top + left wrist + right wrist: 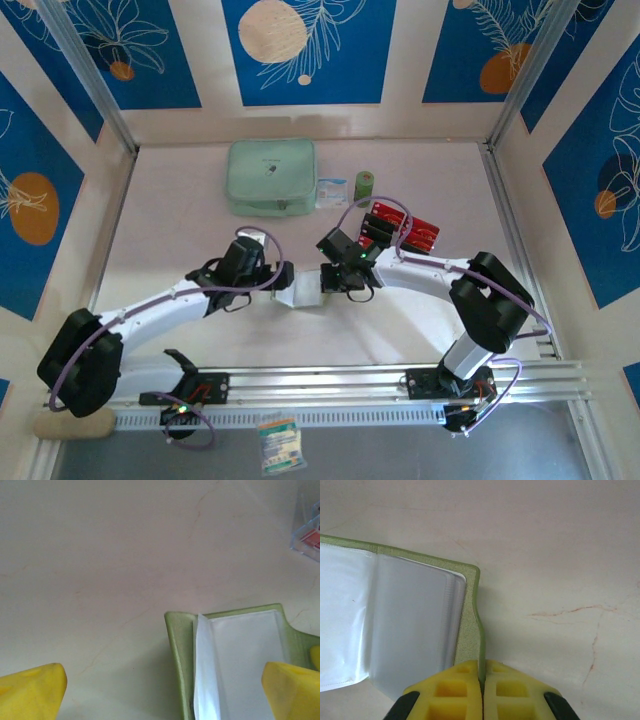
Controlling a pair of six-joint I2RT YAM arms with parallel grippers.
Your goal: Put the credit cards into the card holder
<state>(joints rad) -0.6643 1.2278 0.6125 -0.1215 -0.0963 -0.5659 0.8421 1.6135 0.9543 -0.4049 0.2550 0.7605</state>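
1. Two arms reach in from the near edge and meet in the middle of the worktop [180, 200]. The card holder [298, 292] lies open between their wrists.
2. The card holder [469, 630] is spread flat with its olive-green cover down and its clear sleeves [410, 625] facing up.
3. The right jaws are pressed together. Their yellow fingers [457, 692] meet on the holder's thin green edge, which runs into the seam between them.
4. The left jaws stand wide. One of their yellow fingers [30, 690] is over bare worktop and the other is over the sleeves [245, 650] at the holder's [175, 650] far end. I cannot tell whether either touches.
5. The credit cards [415, 232] stand in a clear rack [305, 542] behind and to the right of the holder, close to the right arm [420, 275]. There are red ones and dark ones on both the right and the left.
6. At the back of the worktop lies a mint-green pouch [271, 177], with a small packet [332, 192] and a green roll [364, 184] just beside it.
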